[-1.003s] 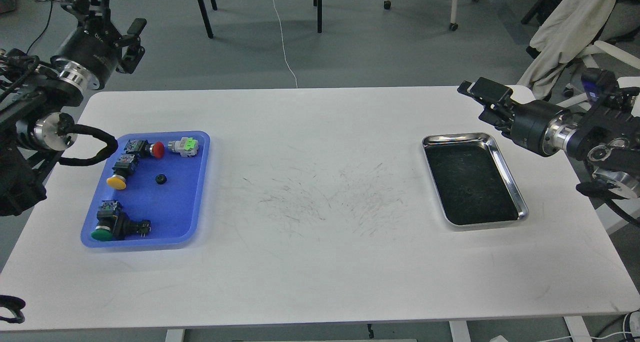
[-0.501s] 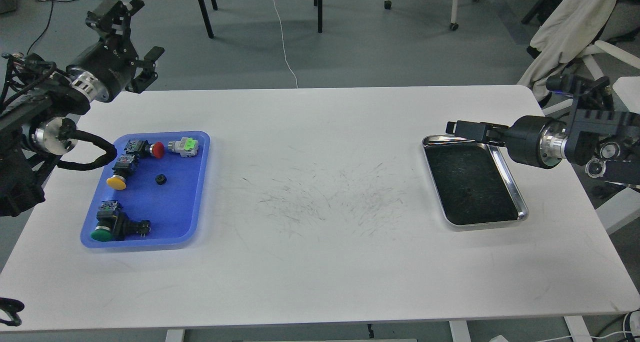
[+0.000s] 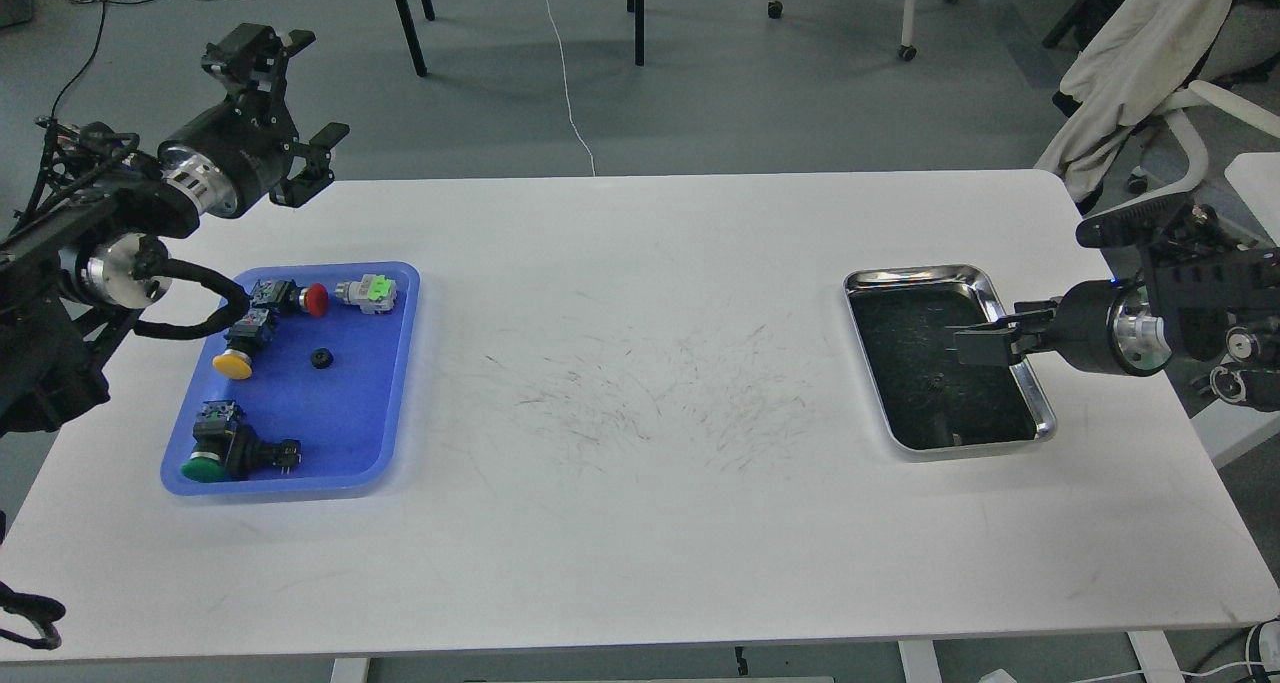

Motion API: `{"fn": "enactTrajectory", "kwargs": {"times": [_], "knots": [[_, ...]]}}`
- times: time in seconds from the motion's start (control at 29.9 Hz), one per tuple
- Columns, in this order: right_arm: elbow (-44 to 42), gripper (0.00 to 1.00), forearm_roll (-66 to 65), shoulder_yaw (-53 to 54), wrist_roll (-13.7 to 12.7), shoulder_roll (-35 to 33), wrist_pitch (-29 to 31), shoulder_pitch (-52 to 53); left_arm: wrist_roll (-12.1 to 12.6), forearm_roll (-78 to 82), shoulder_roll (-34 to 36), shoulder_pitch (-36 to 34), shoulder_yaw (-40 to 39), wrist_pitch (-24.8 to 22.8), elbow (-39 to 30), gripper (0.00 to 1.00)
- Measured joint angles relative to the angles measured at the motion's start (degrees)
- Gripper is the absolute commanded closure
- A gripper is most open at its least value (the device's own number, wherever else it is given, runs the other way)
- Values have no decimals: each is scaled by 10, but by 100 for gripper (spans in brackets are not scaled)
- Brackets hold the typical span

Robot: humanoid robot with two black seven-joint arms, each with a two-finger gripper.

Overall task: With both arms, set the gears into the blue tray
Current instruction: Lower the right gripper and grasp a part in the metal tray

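My right gripper (image 3: pixel 975 343) hangs over the right-hand side of the shiny steel tray with the dark inside (image 3: pixel 1040 418), fingers pointing left, and honestly they're so dark and end-on that I can't tell how far apart they are or whether anything's between them. Just below and left of the tips there's a tiny black round gear (image 3: pixel 938 384) on the tray's dark floor, barely visible against it. My left gripper (image 3: pixel 285 113) is up past the table's far-left corner, fingers spread wide with nothing in them. What could go wrong: black gear on a black surface, so I could easily come down off-centre and nudge it away or pinch it crooked; and the steel rim sits right under my wrist, so dropping too steep could knock the whole tray. As for containers, the flat blue plastic tray with rounded corners (image 3: pixel 395 403) on the left holds another small black gear (image 3: pixel 321 358) near its middle, plus black push-button switches with red (image 3: pixel 300 297), yellow (image 3: pixel 240 348) and green (image 3: pixel 215 453) caps and a small silver and green part (image 3: pixel 367 292).
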Motion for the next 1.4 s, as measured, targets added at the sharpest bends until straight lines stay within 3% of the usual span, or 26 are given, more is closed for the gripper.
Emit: {"fn": "enactTrajectory", "kwargs": {"times": [0.47,0.9,1.4], "knots": [[-111,14,1,-40,0,106,-2,-68,-3,-1,26,5,-4,-3,-1,1],[-134,25,-2,-43,2,131,-2,-100,-3,-1,31,11,-4,-2,-1,1],[-153,54,-2,-42,5,133,-1,-119,-3,-2,35,14,-4,-2,-1,1]]}}
